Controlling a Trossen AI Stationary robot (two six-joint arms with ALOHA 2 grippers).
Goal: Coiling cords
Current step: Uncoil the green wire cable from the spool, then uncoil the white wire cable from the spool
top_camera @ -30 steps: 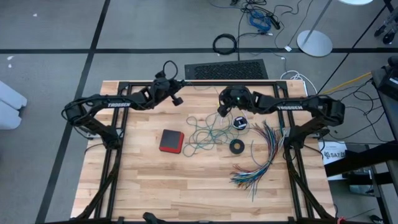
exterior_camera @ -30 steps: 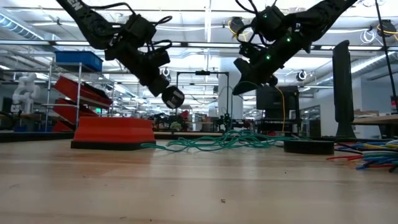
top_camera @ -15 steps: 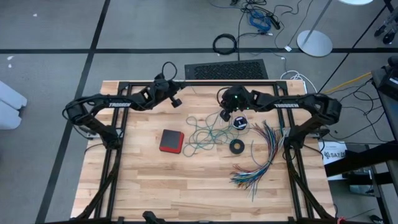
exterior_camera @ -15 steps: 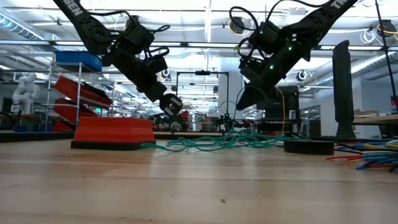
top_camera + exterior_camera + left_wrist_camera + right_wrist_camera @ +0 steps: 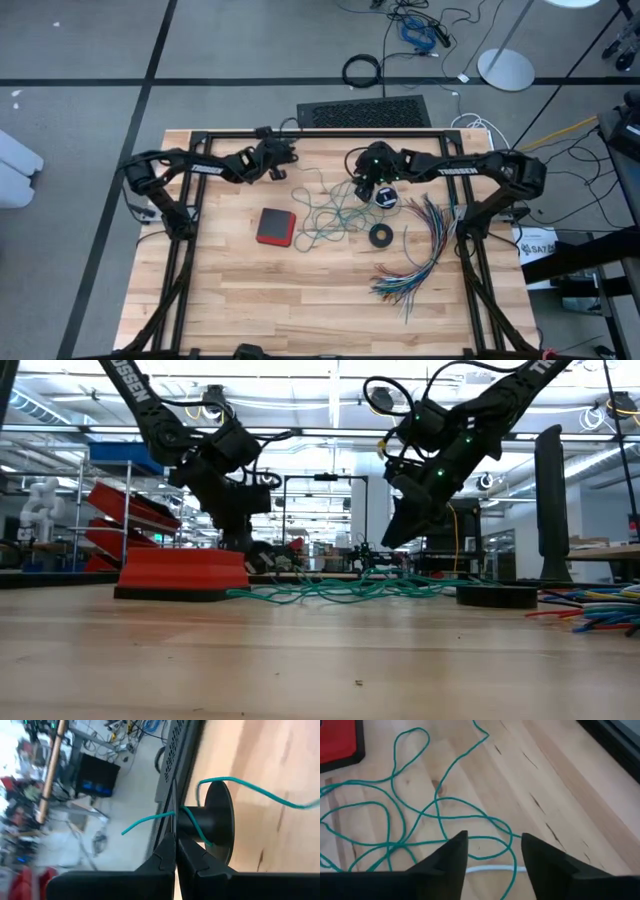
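Lower parted right tool (image 5: 491,851) squarely astride teal-green cord (image 5: 440,815) lying tangled mid-bench (image 5: 250,290) beside white cord (image 5: 492,869), then pinch one strand only, with left tool (image 5: 175,851) clenched near spool (image 5: 216,826).

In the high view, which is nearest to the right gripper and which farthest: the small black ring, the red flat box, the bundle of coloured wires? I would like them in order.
Measured from the right gripper, above the green cord tangle:
1. Small black ring, just toward the front of the table.
2. Bundle of coloured wires, on the right side, fanning toward the front edge.
3. Red flat box, toward the left arm's side, beyond the tangle.
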